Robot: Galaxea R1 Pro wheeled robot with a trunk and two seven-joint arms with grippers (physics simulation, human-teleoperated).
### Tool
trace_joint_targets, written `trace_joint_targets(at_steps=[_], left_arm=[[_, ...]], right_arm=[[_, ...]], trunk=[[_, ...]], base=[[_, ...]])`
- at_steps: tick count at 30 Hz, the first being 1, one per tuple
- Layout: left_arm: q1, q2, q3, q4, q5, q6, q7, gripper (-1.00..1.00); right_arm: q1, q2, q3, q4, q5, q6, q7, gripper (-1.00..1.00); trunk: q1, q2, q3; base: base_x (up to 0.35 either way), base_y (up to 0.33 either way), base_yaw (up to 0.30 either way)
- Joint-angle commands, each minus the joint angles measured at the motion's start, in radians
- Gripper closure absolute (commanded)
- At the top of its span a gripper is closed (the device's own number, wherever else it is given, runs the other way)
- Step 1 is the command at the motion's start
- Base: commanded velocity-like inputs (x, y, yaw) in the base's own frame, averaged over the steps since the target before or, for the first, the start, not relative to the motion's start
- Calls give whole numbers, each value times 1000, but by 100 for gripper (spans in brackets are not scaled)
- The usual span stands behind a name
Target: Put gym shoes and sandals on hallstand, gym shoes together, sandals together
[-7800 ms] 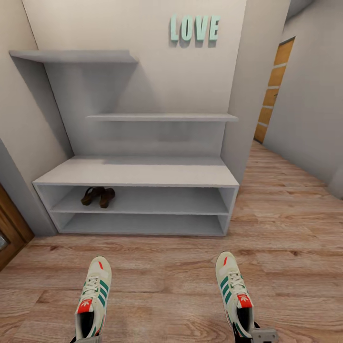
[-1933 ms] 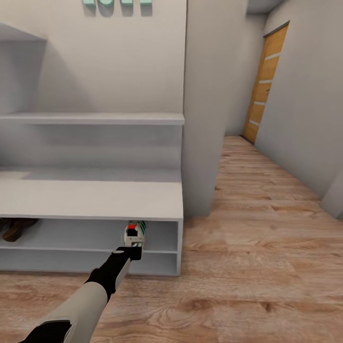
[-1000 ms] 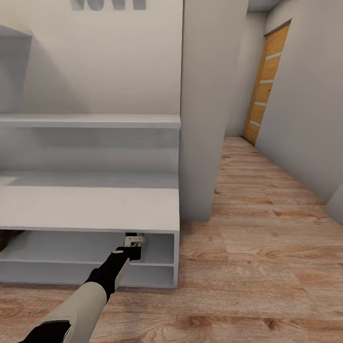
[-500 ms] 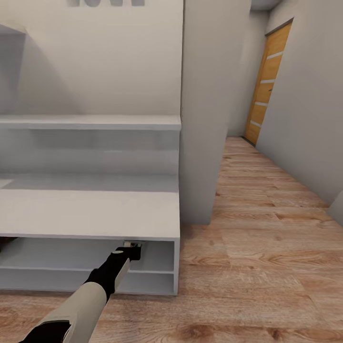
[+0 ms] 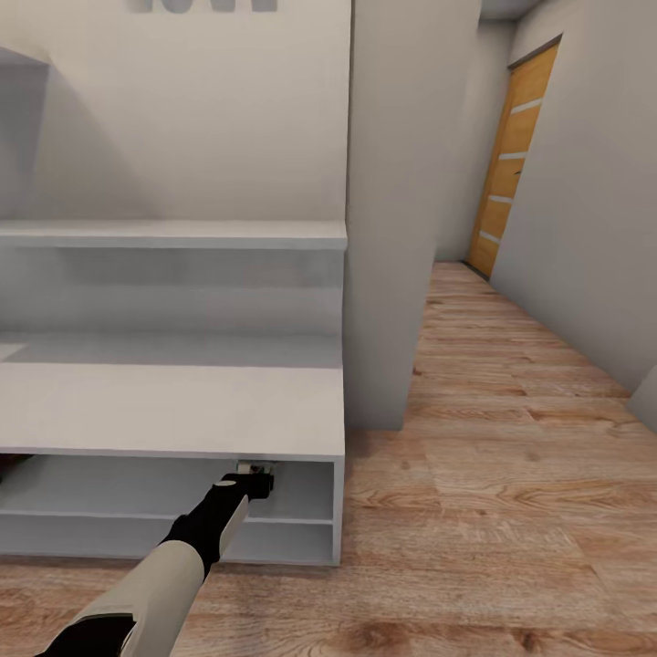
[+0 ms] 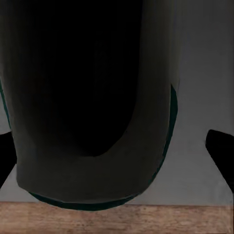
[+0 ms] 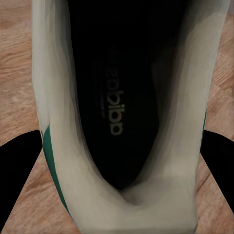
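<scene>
My left arm reaches into the upper low shelf row of the pale grey hallstand [image 5: 173, 401], near its right end. The left gripper [image 5: 258, 471] sits just under the bench top's front edge. In the left wrist view a gym shoe [image 6: 87, 175] stands heel-first on the grey shelf, in shade. The left gripper [image 6: 117, 156] is open, with one finger [image 6: 222, 151] clear of the shoe. My right gripper [image 7: 119, 161] is shut on the heel of the other gym shoe [image 7: 58, 97], held above the wood floor [image 5: 511, 511]. The sandals are mostly out of view.
A grey wall pillar [image 5: 392, 228] stands right of the hallstand. The corridor runs past it to an orange wooden door [image 5: 511, 155]. A staggered shelf [image 5: 173, 234] hangs above the bench top. A grey wall [image 5: 593, 237] bounds the corridor on the right.
My left arm has carried its gym shoe from in front of the hallstand into the upper shelf row. The view has shifted, so the bench top hides that shoe. Nothing moved in the last half second.
</scene>
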Motion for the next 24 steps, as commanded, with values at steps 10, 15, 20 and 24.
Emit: trace_joint_targets(at_steps=[10,15,20,24], left_arm=[[1,2,10,4,-15,-58,-1,-100],[1,2,9,4,-17,-64,-1,-100],[3,2,9,4,-18,-65,0,-100],[12,2,11,3,-17,-65,-1,-100]], right_arm=[[-1,0,-3,1,10,-3,0,100],[-1,0,-3,1,10,-3,0,100],[-1,0,-2,1,10,-3,0,100],[-1,0,-3,1,10,-3,0,100]], trunk=[[0,0,-1],[0,0,-1],[0,0,-1],[0,0,-1]], base=[[-24,0,0],[-267,0,0],[-330,0,0],[-335,8,0]])
